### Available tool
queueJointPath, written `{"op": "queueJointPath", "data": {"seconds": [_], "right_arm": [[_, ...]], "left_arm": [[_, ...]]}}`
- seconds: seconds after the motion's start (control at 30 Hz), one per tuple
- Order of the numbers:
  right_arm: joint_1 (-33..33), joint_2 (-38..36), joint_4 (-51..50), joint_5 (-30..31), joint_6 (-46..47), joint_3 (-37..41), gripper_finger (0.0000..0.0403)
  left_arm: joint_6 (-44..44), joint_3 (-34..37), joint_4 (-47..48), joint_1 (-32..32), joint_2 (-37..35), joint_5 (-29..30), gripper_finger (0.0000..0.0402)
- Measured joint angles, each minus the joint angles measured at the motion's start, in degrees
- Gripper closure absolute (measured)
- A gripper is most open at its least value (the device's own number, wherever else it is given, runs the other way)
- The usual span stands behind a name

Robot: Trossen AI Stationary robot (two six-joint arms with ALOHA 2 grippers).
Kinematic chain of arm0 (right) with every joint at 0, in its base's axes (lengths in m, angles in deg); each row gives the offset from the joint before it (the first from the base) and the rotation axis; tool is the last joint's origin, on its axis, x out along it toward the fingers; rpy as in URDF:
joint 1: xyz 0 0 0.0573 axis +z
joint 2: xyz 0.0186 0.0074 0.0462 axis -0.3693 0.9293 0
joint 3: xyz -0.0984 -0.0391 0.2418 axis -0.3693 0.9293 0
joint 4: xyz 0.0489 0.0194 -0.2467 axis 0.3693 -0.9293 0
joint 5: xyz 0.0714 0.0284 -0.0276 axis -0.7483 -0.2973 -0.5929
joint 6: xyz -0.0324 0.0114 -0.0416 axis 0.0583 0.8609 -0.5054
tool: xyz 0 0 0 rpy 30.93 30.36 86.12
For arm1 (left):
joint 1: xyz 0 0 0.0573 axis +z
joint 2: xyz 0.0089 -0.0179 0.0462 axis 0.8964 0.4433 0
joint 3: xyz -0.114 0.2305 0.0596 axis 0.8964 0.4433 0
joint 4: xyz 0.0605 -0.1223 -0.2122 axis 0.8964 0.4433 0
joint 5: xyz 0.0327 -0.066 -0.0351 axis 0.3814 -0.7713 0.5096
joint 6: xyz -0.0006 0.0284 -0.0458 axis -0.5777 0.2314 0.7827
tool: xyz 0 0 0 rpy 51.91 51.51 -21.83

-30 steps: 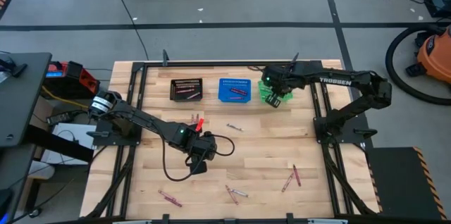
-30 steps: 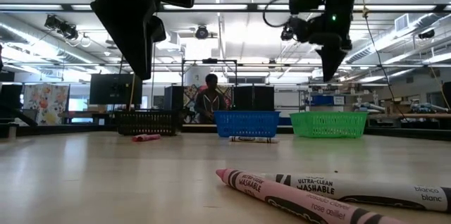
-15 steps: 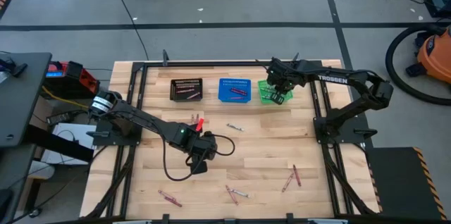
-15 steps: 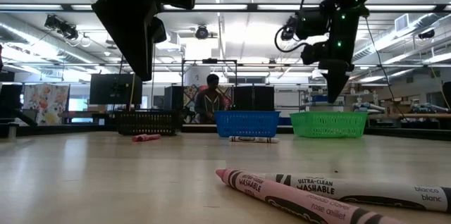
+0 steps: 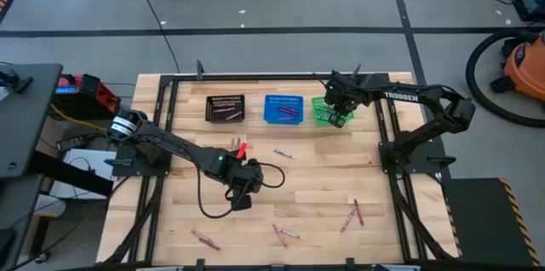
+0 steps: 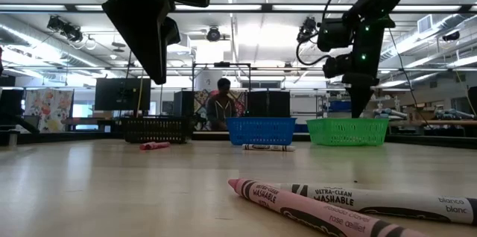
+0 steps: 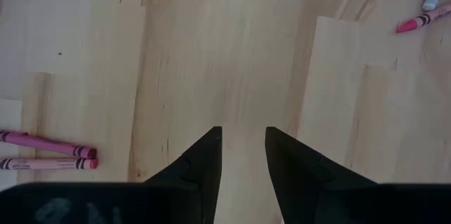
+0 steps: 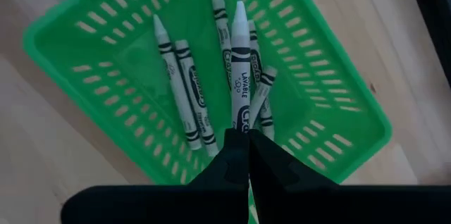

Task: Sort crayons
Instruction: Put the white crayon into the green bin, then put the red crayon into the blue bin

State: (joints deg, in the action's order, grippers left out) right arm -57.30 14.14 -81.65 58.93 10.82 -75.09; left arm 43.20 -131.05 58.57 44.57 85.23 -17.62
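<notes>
My right gripper (image 8: 241, 139) hangs over the green basket (image 8: 84, 34) at the table's far right and is shut on a pale grey crayon (image 8: 239, 62). Several more pale crayons (image 8: 187, 90) lie on the basket's floor. The low view shows this gripper (image 6: 360, 109) just above the green basket (image 6: 348, 131). My left gripper (image 7: 243, 146) stands open above bare wood in the middle of the table (image 5: 243, 193), touching nothing. Loose crayons lie on the table: a pink one (image 6: 313, 209) and a white one (image 6: 380, 196) near the front, and a red one (image 5: 239, 146). My right gripper pinches one end of the pale grey crayon (image 8: 240, 122) between its two fingers. The fingers come from above, pointing steeply down. The crayon runs on past the fingertips in line with them, above the crayons lying in the basket.
A black basket (image 5: 226, 107) and a blue basket (image 5: 283, 109) stand left of the green one along the far edge, each with crayons inside. More crayons lie at the near left (image 5: 204, 239), near middle (image 5: 285, 233) and near right (image 5: 351, 216). A person (image 6: 221, 106) sits beyond the table.
My right gripper has come down from well above the green basket until it hangs close over it, staying shut on the pale crayon.
</notes>
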Motion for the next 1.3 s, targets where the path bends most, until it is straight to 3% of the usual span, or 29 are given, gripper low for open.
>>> {"op": "queueJointPath", "data": {"seconds": [0.37,0.9,1.1,1.3], "right_arm": [[-0.36,0.0,1.01,-0.02,0.7,1.67,0.0382],[-0.14,0.0,2.1,-1.57,2.63,1.65,0.0306],[-0.14,0.0,3.8,-3.77,10.46,1.65,0.0305],[-0.09,0.0,9.32,-4.46,9.32,1.6,0.0306]], "left_arm": [[-0.15,0.0,-0.44,1.46,0.0,0.0,0.0281],[-0.13,-0.01,-0.42,2.93,0.0,0.0,0.0281],[0.19,-0.01,-0.42,2.82,0.0,0.0,0.0281],[0.38,0.0,-0.3,2.17,0.0,-0.02,0.0281]]}}
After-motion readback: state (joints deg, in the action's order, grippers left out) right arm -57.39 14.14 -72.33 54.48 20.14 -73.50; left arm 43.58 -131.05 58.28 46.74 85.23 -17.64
